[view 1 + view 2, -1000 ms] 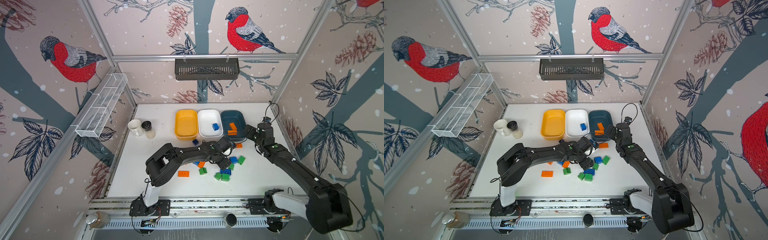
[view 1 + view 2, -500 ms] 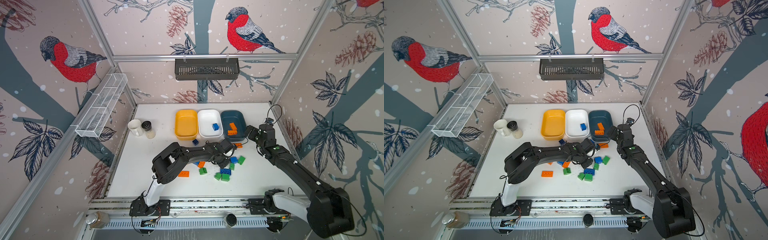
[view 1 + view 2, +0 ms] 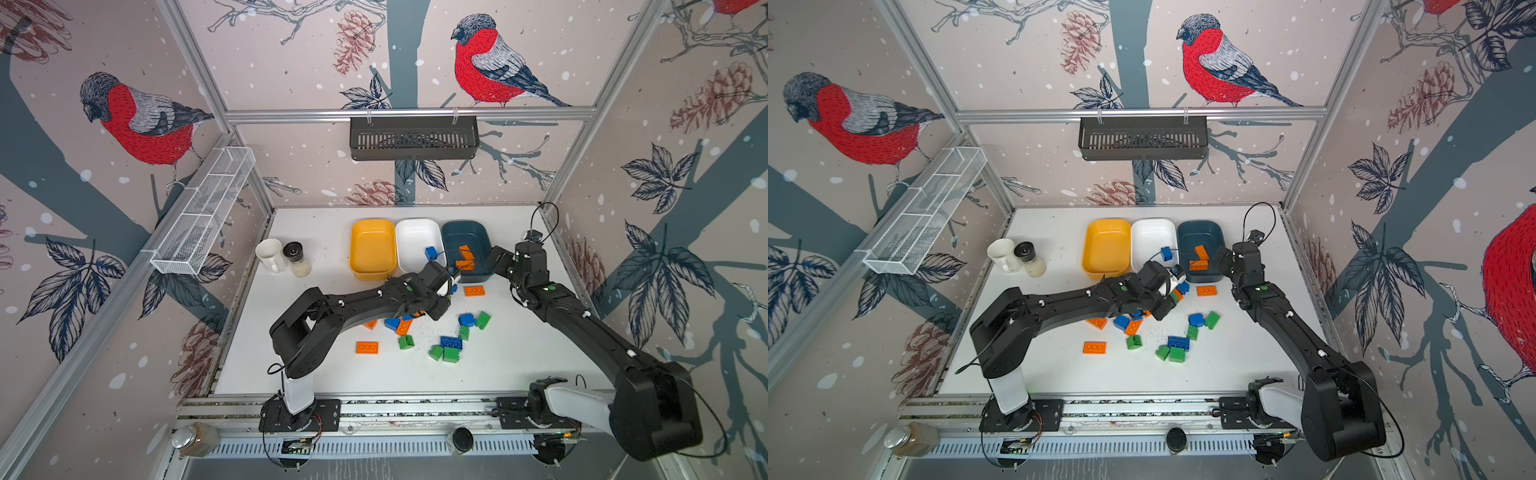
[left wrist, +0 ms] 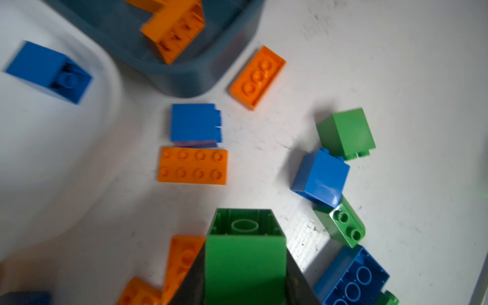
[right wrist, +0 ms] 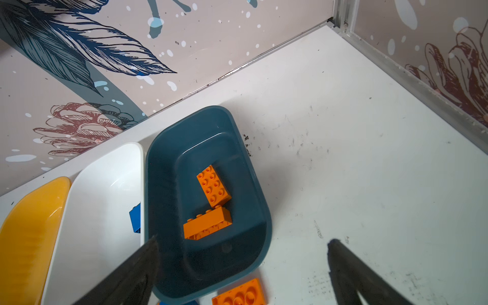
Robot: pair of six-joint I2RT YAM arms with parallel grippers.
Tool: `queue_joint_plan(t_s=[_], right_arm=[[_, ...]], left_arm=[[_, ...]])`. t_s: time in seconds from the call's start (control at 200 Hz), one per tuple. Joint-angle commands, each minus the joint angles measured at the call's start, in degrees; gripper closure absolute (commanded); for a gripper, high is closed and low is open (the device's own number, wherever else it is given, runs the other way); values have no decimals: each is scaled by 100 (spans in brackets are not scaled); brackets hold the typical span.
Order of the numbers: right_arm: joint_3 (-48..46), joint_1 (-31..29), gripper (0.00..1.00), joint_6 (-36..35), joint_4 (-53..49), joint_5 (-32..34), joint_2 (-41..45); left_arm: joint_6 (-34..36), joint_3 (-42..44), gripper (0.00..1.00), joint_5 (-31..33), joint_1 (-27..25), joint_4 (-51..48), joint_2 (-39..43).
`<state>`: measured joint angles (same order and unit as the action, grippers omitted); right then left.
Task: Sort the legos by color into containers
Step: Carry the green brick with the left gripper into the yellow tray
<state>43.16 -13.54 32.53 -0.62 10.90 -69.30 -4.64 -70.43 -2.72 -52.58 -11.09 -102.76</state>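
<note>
Three tubs stand in a row at the far side of the bench [image 3: 519, 365], side by side and touching: yellow tub [image 3: 372, 245] on the left, white tub [image 3: 415, 239] in the middle, teal tub [image 3: 465, 235] on the right.

One blue brick [image 3: 431, 252] lies in the white tub, at its near right corner.

Two orange bricks [image 3: 464, 259] lie in the teal tub, touching each other: one flat with its studs up, one on its edge.

Left claw [image 4: 245, 264]: closed on a green brick [image 4: 245, 237], with a dark finger [image 4: 191, 286] on either side. The brick's hollow underside faces the wrist camera. The claw sits just near of the white and teal tubs, over the far end of the scattered bricks.

Right claw [image 5: 244, 239]: jaws spread wide with nothing between them, hanging above the near end of the teal tub.

Loose on the bench, near of the tubs:
- flat orange brick [image 3: 474, 291], just beside the teal tub's near rim;
- orange slab [image 3: 367, 347], apart at the near left;
- green cube [image 3: 406, 342], to the right of the slab;
- blue cube [image 3: 466, 319] and green block [image 3: 482, 320], side by side and touching;
- wide blue brick [image 3: 451, 342], with a pair of green bricks [image 3: 451, 354] against its near side;
- further blue and orange pieces partly hidden under the left arm.

Also on the bench, far left: white mug [image 3: 269, 254] and a dark-lidded jar [image 3: 296, 257], touching. On the left wall hangs a white wire basket [image 3: 203, 216], and on the far rail a dark basket [image 3: 413, 137].
</note>
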Motion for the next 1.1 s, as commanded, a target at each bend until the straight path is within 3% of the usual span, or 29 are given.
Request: queue_joint_plan(t_s=[0.0, 0.135, 0.375, 0.585, 0.745, 0.825, 0.935, 1.096], right_arm=[[145, -89, 0, -145, 14, -238, -130], [212, -306, 1, -273, -174, -281, -224], [121, -556, 1, -313, -766, -367, -225], [-37, -905, 0, -294, -1124, -537, -200], [-185, -1214, 0, -305, -1533, -608, -139], [-338, -1282, 0, -330, -1591, -1011, -98], [-483, -1337, 4, -341, -1659, -1651, -170], [-563, -1541, 9, -276, -1831, -1565, -377]], left_arm=[[-298, 134, 76, 449, 250, 416, 346], [-400, 271, 76, 1114, 572, 630, 612], [-919, 461, 78, 1595, 1221, 1036, 748], [-1455, 261, 77, 2134, 1857, 1053, 411], [-2111, 38, 76, 1592, 2462, 996, 58], [-2226, -107, 76, 1439, 2605, 948, -168], [-2332, -418, 69, 1490, 2684, 705, -425], [-2343, -502, 50, 1451, 2683, 775, -469]])
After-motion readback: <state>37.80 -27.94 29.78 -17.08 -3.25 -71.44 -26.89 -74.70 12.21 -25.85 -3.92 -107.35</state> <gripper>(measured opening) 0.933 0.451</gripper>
